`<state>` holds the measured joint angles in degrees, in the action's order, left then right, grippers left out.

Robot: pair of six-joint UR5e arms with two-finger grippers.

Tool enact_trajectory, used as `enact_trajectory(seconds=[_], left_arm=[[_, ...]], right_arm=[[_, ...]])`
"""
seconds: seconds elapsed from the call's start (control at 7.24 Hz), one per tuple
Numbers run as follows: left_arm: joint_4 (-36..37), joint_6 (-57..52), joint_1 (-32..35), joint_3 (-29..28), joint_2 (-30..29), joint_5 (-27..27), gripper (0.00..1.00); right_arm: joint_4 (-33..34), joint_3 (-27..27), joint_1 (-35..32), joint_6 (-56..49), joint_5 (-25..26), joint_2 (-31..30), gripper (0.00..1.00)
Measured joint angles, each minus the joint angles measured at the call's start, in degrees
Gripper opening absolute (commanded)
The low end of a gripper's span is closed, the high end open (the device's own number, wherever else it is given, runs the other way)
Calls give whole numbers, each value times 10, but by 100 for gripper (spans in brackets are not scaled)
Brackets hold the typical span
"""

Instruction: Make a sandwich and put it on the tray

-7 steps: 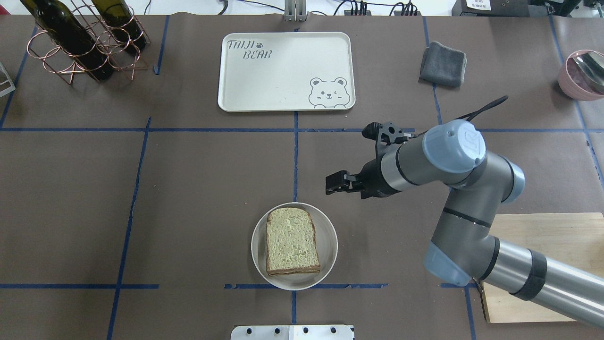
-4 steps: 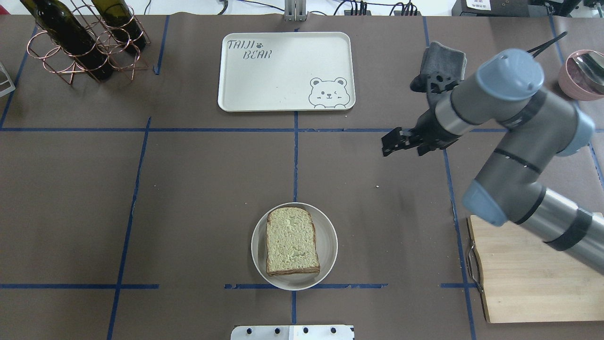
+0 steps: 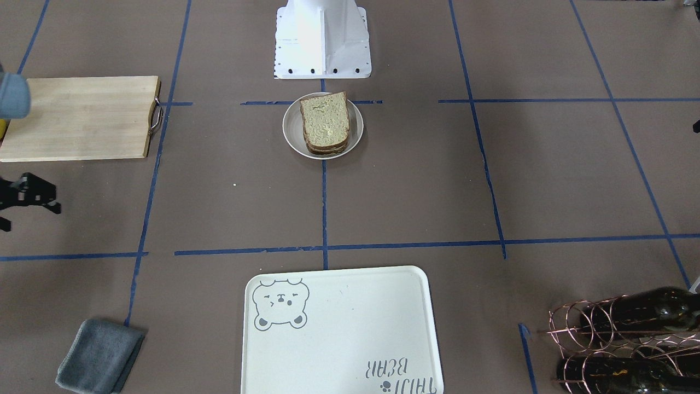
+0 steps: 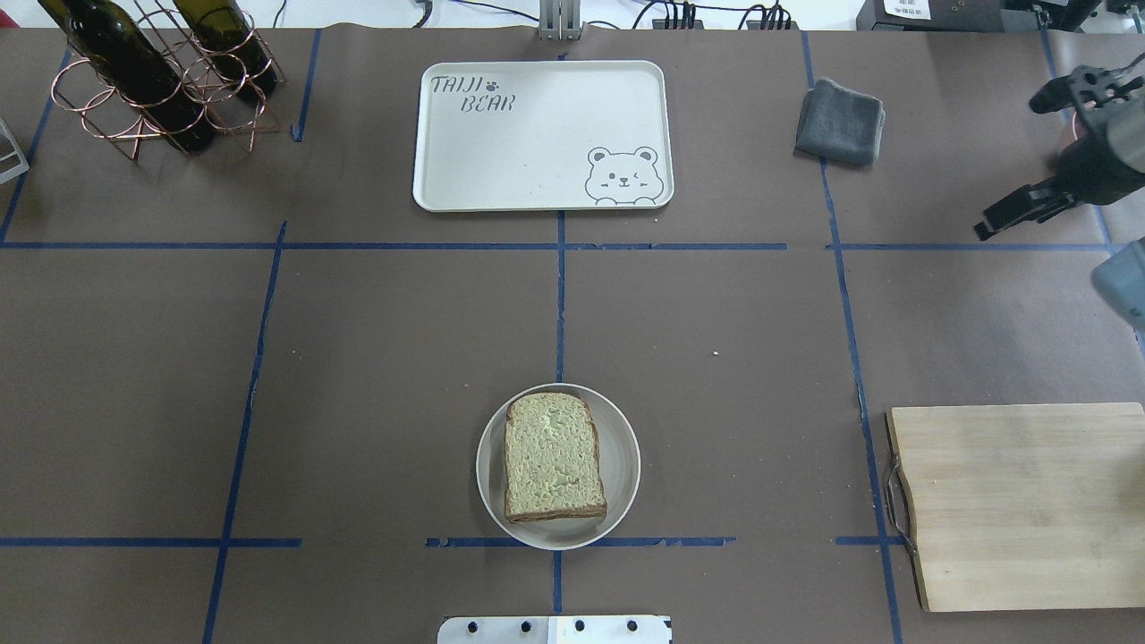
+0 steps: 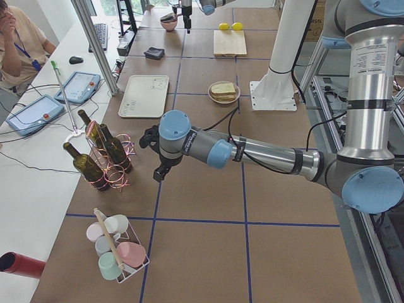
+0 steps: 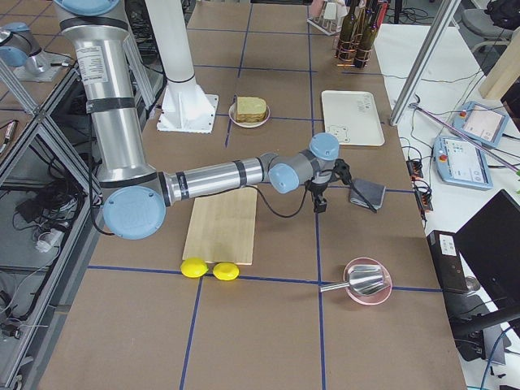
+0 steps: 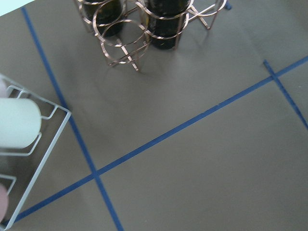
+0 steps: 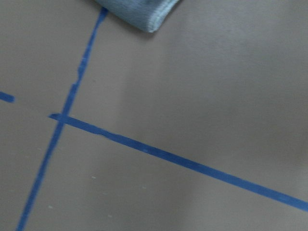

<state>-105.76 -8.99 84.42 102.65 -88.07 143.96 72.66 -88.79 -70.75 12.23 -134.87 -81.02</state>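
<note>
— Sandwich [image 4: 553, 458]: sat assembled on the plate [image 4: 628, 465], well apart from the tray [image 4: 537, 143]?
— Yes. Watched the right gripper [image 4: 991, 229] swing away from the plate, carrying nothing; its fingers were wide open, as were the left gripper's [image 5: 158, 175]. Still needed moving to the tray.

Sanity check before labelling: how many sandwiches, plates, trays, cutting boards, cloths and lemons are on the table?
sandwich: 1
plate: 1
tray: 1
cutting board: 1
cloth: 1
lemons: 2
total: 7
</note>
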Motion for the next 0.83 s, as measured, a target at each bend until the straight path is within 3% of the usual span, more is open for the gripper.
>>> enact_trajectory(seconds=[0.28,0.41,0.55,0.83], left_arm=[[-88,154,-78,1,-14,35,100],[-181,290,-140,4,-19,18,100],[-264,415,-207,10,-21,-25,100],[-332,609,-346,48,-30,-135,100]], right_arm=[[29,34,-101,-99,-27,-22,100],[43,36,-135,-118,-31,-37,100],[51,34,-157,-127,-32,-52,100],[57,27,-173,-129,-26,-72,100]])
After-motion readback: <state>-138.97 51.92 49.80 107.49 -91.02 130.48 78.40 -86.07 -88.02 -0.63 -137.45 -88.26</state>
